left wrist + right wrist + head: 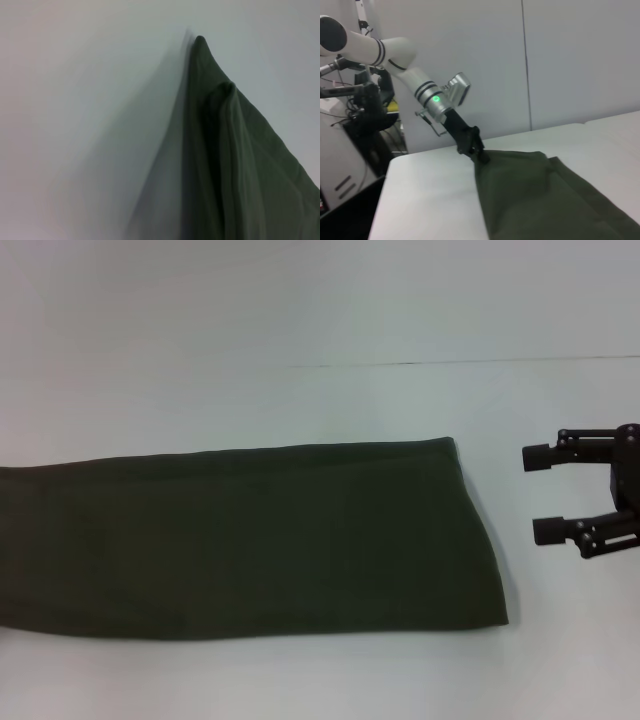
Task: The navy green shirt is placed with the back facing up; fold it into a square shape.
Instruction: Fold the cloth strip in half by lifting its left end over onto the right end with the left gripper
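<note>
A pale surface [300, 320] carries the navy green shirt [250, 540], folded into a long band across its near part.

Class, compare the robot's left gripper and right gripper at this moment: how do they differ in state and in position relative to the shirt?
The left gripper is shut on a raised corner of the navy green shirt; the right gripper holds nothing, jaws open. The left gripper is at the shirt's far left end; the right gripper sits clear of the shirt's right edge, not touching it. Both are dark.

Shirt [250, 540] left end cut off; lettering hidden.
</note>
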Available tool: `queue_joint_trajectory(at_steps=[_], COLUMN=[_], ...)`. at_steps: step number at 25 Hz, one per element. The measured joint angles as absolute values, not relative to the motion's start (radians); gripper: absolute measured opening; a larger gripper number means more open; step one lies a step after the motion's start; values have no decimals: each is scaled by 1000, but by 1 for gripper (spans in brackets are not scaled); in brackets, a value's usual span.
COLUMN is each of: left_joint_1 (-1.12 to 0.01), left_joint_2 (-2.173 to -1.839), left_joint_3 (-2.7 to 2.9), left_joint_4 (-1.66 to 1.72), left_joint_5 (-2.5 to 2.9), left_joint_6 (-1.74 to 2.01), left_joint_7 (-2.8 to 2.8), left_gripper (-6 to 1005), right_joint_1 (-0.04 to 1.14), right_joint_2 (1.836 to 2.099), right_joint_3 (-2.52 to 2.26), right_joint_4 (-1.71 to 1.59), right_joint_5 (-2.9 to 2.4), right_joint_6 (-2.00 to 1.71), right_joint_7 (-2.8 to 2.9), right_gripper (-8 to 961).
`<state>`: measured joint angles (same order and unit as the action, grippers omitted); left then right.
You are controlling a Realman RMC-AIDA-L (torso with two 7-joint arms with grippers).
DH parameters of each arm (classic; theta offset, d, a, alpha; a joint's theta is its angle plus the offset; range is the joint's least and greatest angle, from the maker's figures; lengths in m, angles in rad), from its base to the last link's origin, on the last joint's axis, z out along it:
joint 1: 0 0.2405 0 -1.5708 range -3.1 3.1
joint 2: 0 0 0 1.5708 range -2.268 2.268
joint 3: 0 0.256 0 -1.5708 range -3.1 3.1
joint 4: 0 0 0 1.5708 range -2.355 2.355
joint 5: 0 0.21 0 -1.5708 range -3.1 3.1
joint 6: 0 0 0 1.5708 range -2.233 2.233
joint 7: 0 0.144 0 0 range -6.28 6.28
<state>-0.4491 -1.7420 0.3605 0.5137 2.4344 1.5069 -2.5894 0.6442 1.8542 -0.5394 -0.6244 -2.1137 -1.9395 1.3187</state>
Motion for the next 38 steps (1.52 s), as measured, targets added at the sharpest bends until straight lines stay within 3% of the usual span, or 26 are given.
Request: queue_joint_trajectory(at_steps=[7, 11, 18, 23, 25, 27, 33, 37, 38], left_joint_1=[-530, -695, -953, -1078, -1116, -1152, -1168, -1130, -1107], left_joint_2=[-1735, -1784, -1917, -2057, -2134, -2170, -2175, -2168, -2167], left_joint_3=[352, 369, 551, 687, 728, 781, 825, 808, 795], left_joint_4=[636, 728, 684, 602, 576, 482, 185, 250, 294], left_joint_5=[2404, 2382, 2376, 2376, 2373, 2321, 2178, 2089, 2049], left_joint_6=[1660, 1787, 1718, 1567, 1466, 1322, 1142, 1271, 1332], left_joint_7=[-2593, -2580, -2487, -2451, -2442, -2430, -2376, -2386, -2388], left_gripper=[32, 37, 47, 54, 57, 60, 68, 74, 117], right_joint_1=[628, 609, 576, 548, 541, 540, 560, 563, 564], right_joint_2=[1881, 1893, 1908, 1909, 1906, 1903, 1897, 1893, 1893], right_joint_3=[-467, -369, -259, -257, -257, -258, -268, -277, -281], right_joint_4=[-622, -620, -606, -606, -606, -606, -608, -607, -607], right_joint_5=[-2075, -2069, -2063, -2048, -2043, -2041, -2040, -2043, -2043], right_joint_6=[-1800, -1714, -1548, -1482, -1468, -1459, -1455, -1457, -1458], right_joint_7=[1338, 1368, 1437, 1483, 1493, 1501, 1516, 1516, 1518], right_gripper=[908, 908, 908, 908, 908, 908, 909, 909, 909])
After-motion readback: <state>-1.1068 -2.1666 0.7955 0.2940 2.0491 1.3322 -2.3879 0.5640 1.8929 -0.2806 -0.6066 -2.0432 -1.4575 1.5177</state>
